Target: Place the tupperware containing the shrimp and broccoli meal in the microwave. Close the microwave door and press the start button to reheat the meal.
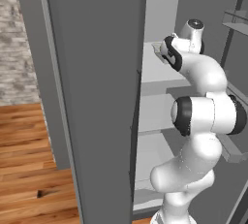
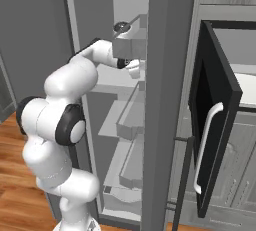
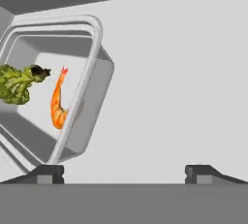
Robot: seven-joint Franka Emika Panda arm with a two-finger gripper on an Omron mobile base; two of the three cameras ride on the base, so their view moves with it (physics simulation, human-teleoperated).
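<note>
In the hand view the tupperware (image 3: 92,92) lies on a pale fridge shelf, up and to the left of my gripper (image 3: 124,173). Inside it are a green broccoli floret (image 3: 17,85) and an orange shrimp (image 3: 58,104); its left part is cut off by the frame. The gripper is open, its fingertips (image 3: 48,173) wide apart with nothing between them, short of the container. In the right base view my hand (image 2: 133,68) reaches into the open fridge at upper-shelf height. The microwave (image 2: 235,45) stands to the right, its microwave door (image 2: 212,125) swung open.
The tall grey fridge door (image 1: 97,97) stands open on the arm's right. The fridge's open door (image 2: 167,100) separates the arm from the microwave. Fridge shelves (image 2: 122,120) step down below the hand. Wooden floor (image 1: 24,160) lies to the left.
</note>
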